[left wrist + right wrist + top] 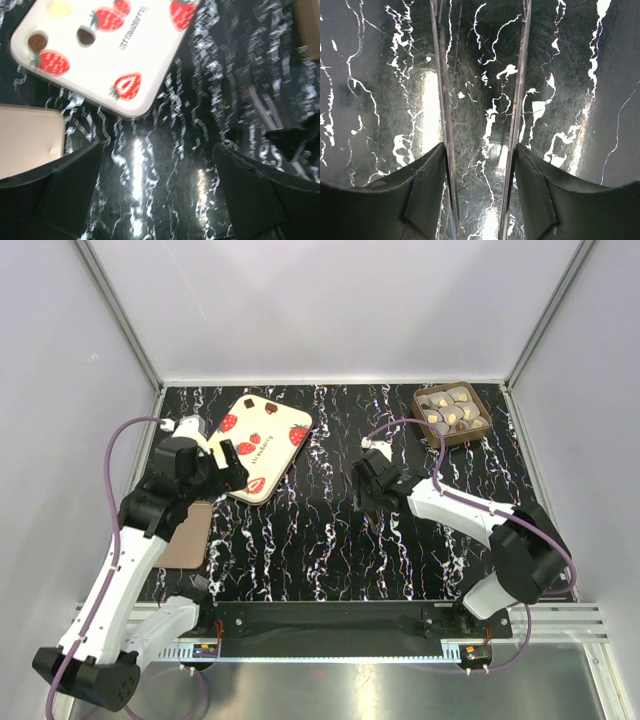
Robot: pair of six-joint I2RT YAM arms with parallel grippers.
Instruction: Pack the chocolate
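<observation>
black marbled tabletop fills the top view i'm watching. the chocolate, pale grey and gold rounds, sits in its small brown tray. that is well beyond the right gripper and off to its right, far from those fingers. the left gripper hangs with its fingertips at the near edge of the strawberry lid. a flat tan panel lies behind those fingers, partly under the left arm.

on the left wrist view, the left gripper is released. its fingers are spread wide, with only bare marbled tabletop between them. the strawberry lid lies flat ahead of the fingers, more toward the left one, and touches neither. the tan panel sits just outside the left finger, near its tip.

on the right wrist view, the right gripper has its fingers partway apart above the tabletop. two thin shiny edges run forward from between them, the sides of a clear piece. each edge lies just inside a pad. i cannot tell whether the pads clamp that piece or merely stand beside it.
</observation>
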